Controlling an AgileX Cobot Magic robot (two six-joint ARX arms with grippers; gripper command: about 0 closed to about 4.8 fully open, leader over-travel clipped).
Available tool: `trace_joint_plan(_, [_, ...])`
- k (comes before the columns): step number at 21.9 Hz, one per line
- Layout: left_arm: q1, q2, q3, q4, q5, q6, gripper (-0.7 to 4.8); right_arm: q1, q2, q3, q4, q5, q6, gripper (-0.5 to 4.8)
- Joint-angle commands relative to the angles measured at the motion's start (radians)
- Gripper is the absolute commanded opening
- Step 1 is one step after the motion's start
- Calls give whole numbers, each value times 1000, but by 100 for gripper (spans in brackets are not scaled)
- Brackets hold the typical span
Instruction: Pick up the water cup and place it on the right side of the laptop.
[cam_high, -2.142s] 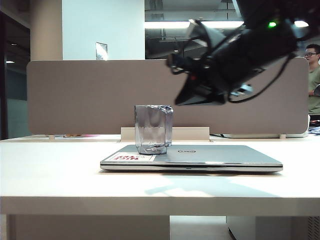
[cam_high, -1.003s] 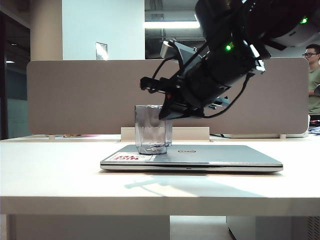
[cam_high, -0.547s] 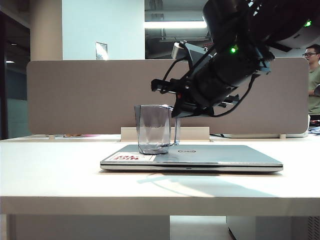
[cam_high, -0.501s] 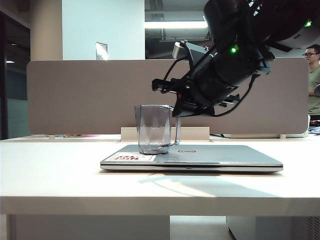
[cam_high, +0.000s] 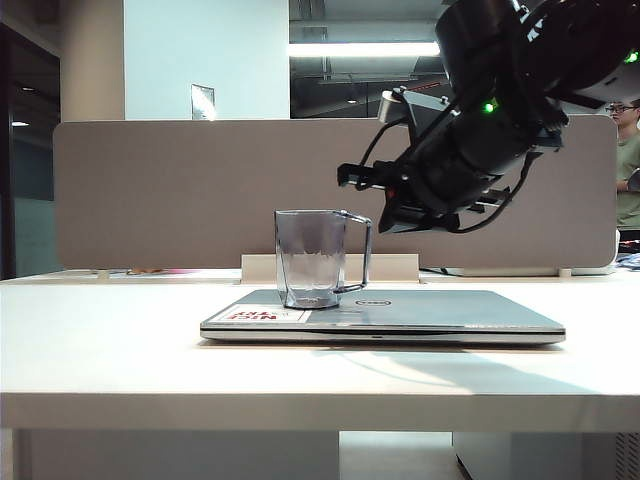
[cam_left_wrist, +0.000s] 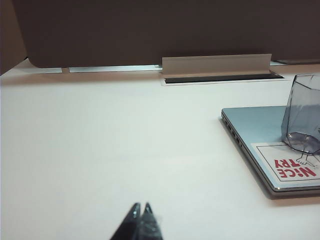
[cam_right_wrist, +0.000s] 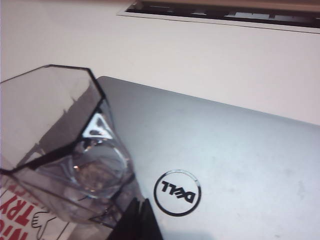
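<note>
The water cup (cam_high: 312, 258), a clear grey-blue faceted tumbler, stands upright on the left part of the closed silver laptop (cam_high: 440, 312), next to its red-print sticker (cam_high: 262, 314). My right gripper (cam_high: 386, 226) hangs shut and empty above the lid, just right of the cup's rim and apart from it. From the right wrist, the cup (cam_right_wrist: 55, 130) is beside my shut right gripper (cam_right_wrist: 140, 202), near the oval logo (cam_right_wrist: 177, 192). My left gripper (cam_left_wrist: 141, 206) is shut and empty over bare table, well away from the cup (cam_left_wrist: 302, 117) and laptop (cam_left_wrist: 255, 122).
A tall grey partition (cam_high: 200, 190) closes off the back of the white table (cam_high: 120, 350), with a cable slot cover (cam_left_wrist: 216, 65) at its foot. A person (cam_high: 627, 150) stands behind it at the far right. The table's front edge (cam_high: 320, 410) is close to the camera.
My right arm has swung right, away from the cup's rim. The cup has turned and shifted slightly right on the lid. The left arm is still.
</note>
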Motion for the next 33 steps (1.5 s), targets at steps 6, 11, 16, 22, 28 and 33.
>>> trace_joint_plan(6, [1,1,3,10,5,0,-4,12,-3,3,-166,-24,0,87])
trace_joint_plan(11, [1,1,3,11,5,0,-4,12,-3,3,-154,-24,1,107])
trace_joint_plan(16, [1,1,3,11,5,0,-4,12,20,4,-86,-29,8,163])
trace_joint_plan(22, [1,1,3,11,5,0,-4,12,74,4,4,-70,39,163])
trace_joint_plan(28, [1,1,3,10,5,0,-4,13,91,4,74,-56,42,162])
trace_joint_plan(33, [1,1,3,11,4,1,-4,13,93,4,122,-48,42,157])
